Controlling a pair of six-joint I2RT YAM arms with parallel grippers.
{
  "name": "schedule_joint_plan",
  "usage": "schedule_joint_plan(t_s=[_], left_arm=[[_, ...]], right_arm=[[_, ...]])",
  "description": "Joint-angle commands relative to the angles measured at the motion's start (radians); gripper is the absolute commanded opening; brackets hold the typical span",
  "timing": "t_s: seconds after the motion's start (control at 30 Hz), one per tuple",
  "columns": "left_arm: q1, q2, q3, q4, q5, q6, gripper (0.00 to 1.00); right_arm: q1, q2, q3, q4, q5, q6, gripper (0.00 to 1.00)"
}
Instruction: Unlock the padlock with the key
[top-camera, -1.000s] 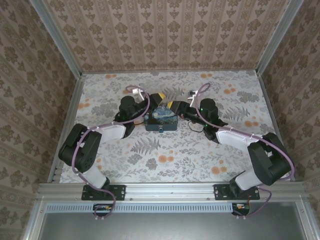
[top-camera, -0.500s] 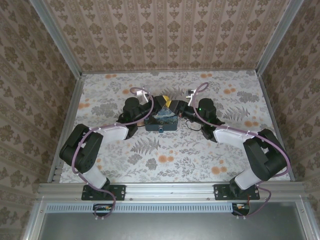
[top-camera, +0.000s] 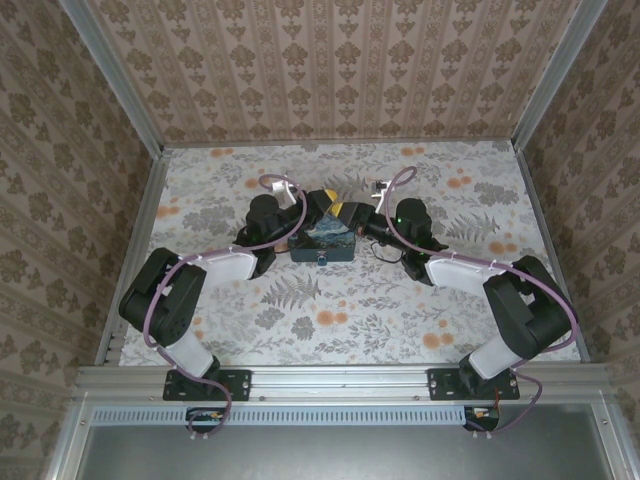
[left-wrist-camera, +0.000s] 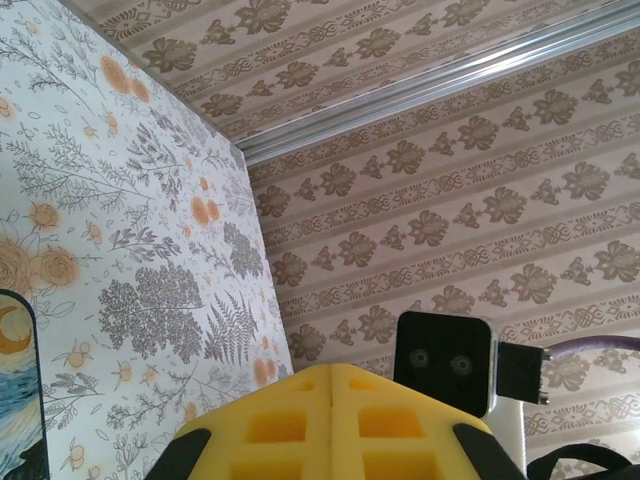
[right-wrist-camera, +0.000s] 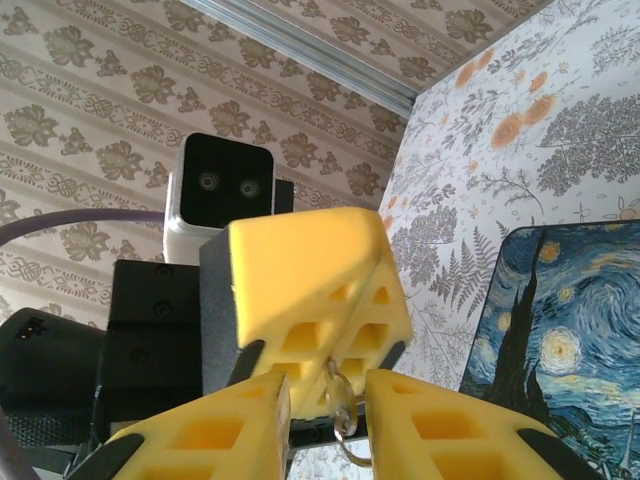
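Note:
The key (right-wrist-camera: 340, 405), thin metal on a wire ring, sticks out from the pressed-together yellow fingers of my left gripper (right-wrist-camera: 335, 350). My right gripper (right-wrist-camera: 330, 400) has its two yellow fingers on either side of the key with a gap between them, not visibly pinching it. From above, the left gripper (top-camera: 322, 200) and the right gripper (top-camera: 345, 212) meet tip to tip over the far edge of the starry-night tin (top-camera: 325, 240). A tiny teal padlock (top-camera: 323, 259) shows on the tin's front face. The left gripper (left-wrist-camera: 333, 375) has no gap at its seam.
The tin (right-wrist-camera: 565, 320) lies on the floral tabletop (top-camera: 400, 300) just below the grippers. Patterned walls enclose the table on three sides. The right wrist's camera block (left-wrist-camera: 445, 362) sits right behind the left fingertips. Purple cables loop off both wrists.
Both grippers have moved toward each other and now meet above the tin's far edge. The right gripper's fingers have narrowed around the key held by the left.

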Motion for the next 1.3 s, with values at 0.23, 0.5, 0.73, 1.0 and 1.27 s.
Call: schedule_joint_plan(t_s=[0.23, 0.5, 0.73, 1.0, 1.27], left_arm=[[-0.010, 0.001, 0.030, 0.055, -0.013, -0.019, 0.00], [-0.021, 0.007, 0.030, 0.055, -0.013, -0.016, 0.00], [-0.020, 0.007, 0.027, 0.056, -0.020, -0.030, 0.00], [0.078, -0.138, -0.054, -0.031, -0.042, -0.080, 0.50], [0.112, -0.315, 0.027, -0.492, 0.000, 0.022, 0.57]], right_arm=[[0.012, 0.021, -0.002, 0.053, 0.001, 0.011, 0.26], [0.012, 0.033, 0.017, 0.051, -0.001, 0.014, 0.17], [0.012, 0.029, 0.022, 0.035, -0.001, 0.004, 0.00], [-0.011, -0.010, -0.025, -0.014, -0.023, -0.067, 0.00], [-0.010, -0.055, -0.001, -0.166, -0.047, -0.228, 0.00]])
